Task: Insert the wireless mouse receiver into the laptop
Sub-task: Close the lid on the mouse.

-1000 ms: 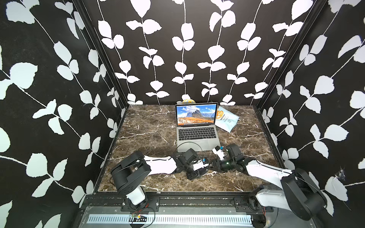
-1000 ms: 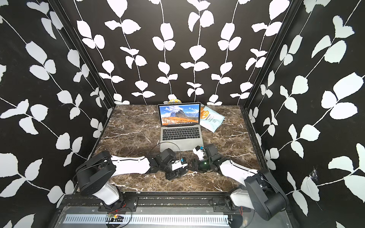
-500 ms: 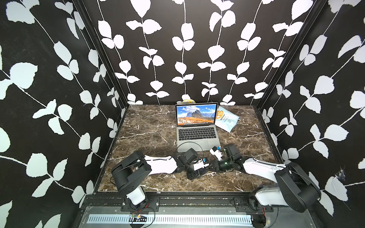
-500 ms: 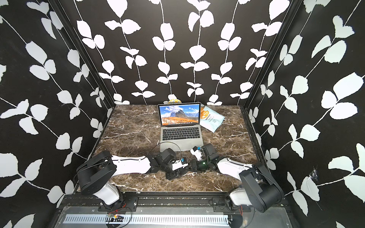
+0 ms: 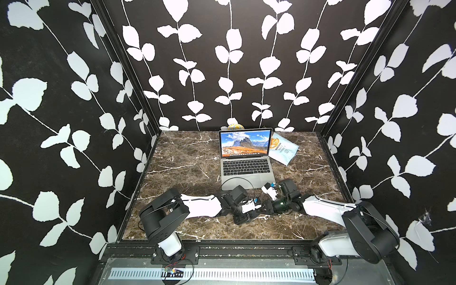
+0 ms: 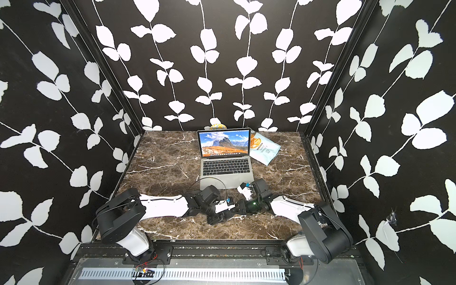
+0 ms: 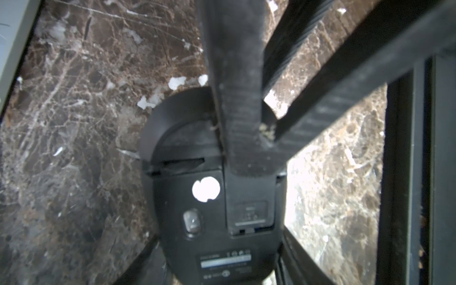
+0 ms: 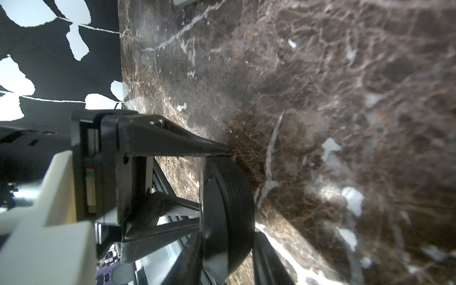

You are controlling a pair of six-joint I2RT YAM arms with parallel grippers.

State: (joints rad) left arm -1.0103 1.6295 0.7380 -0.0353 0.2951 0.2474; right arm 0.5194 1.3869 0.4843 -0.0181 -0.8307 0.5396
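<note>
Both top views: the laptop was set open at 12 o'clock; at its 6 o'clock the left gripper and right gripper were found tip to tip. Left wrist view: the wireless mouse, underside shown, was clamped by the left gripper, a right finger laid on it. Right wrist view: the wireless mouse was seen edge-on between left fingers; the right jaws' state could not be told.

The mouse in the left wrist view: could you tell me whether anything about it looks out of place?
Yes. The wireless mouse is belly-up, with its underside facing the camera, and its curved cover looks ajar, with a dark gap along the seam.
</note>
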